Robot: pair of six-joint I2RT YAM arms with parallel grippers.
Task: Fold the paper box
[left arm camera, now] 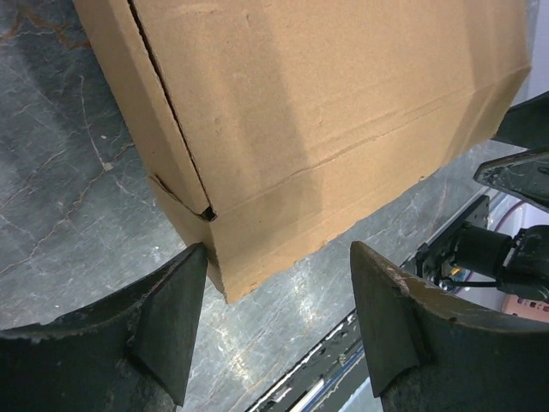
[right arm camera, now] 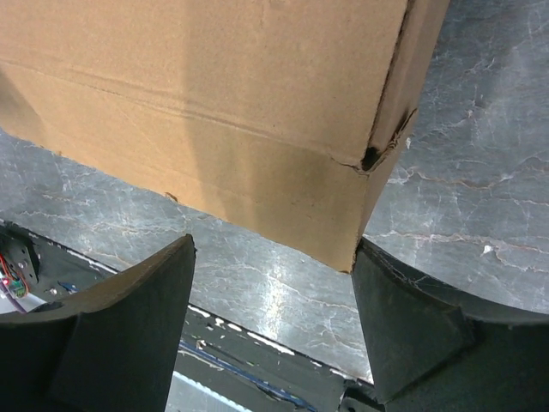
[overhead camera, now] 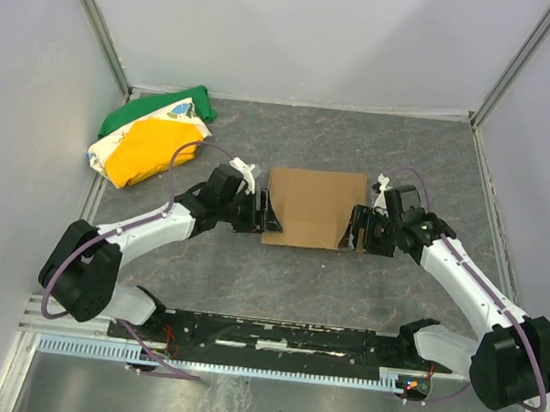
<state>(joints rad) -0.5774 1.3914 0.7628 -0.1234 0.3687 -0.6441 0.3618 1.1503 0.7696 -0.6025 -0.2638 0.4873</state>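
Paper box (left arm camera: 343,103) corner within left pincer (left arm camera: 279,262)

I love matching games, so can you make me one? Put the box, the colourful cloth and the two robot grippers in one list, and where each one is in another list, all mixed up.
Things:
1. paper box
2. cloth bundle
3. left gripper
4. right gripper

Places:
A. far left corner of the table
B. at the box's right end, standing open
C. in the middle, between both grippers
D. at the box's left end, standing open

Pairs: 1-C, 2-A, 3-D, 4-B.
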